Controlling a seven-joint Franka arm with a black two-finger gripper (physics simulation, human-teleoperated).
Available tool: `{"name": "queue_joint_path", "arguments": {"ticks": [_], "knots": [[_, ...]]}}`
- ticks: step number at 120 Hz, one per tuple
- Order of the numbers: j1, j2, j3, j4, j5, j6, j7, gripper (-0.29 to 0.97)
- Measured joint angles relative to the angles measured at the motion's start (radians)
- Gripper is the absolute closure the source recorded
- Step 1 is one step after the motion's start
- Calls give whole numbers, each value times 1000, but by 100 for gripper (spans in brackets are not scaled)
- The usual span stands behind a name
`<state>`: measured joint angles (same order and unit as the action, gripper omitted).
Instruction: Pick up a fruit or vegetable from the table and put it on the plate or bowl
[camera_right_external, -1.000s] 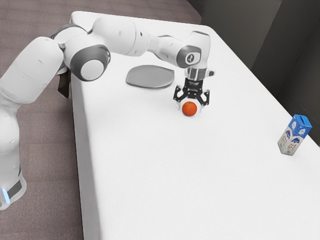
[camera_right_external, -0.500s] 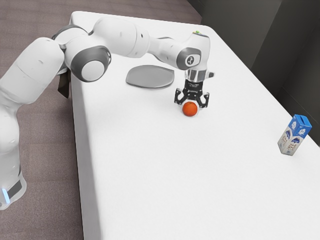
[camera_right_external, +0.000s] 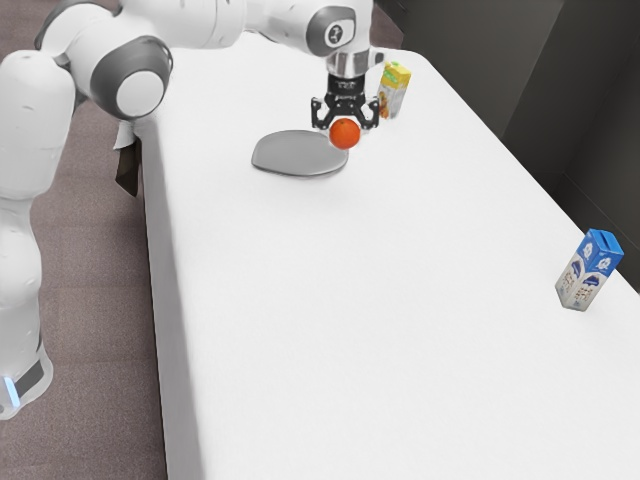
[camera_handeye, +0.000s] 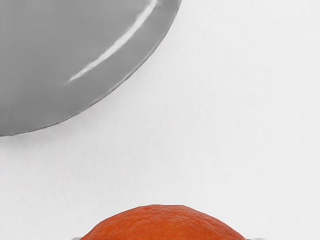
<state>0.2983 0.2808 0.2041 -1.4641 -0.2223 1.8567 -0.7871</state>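
Exterior view: gripper (camera_right_external: 345, 122) clamped on the orange (camera_right_external: 345, 133), carrying it clear of the table (camera_right_external: 400, 320). The plate (camera_right_external: 290, 155) sits below and just beside it (not squarely underneath, judging by the wrist view).

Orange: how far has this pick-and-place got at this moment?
Done: the gripper is shut on the orange, which is held clear of the table. In hand: the orange hangs beside the grey plate. The wrist view shows bare table under the orange, with the plate off to one side. Left: move over the plate, lower, release.
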Motion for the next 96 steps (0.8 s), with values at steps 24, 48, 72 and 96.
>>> {"name": "queue_joint_path", "arguments": {"ticks": [24,48,72,96], "knots": [[70,-10,39,-42,3,-11,12,37],[66,-12,76,-45,-17,-14,28,21],[32,-39,139,-53,-40,-24,46,6],[-377,-281,-37,-29,31,-134,-275,1]]}}
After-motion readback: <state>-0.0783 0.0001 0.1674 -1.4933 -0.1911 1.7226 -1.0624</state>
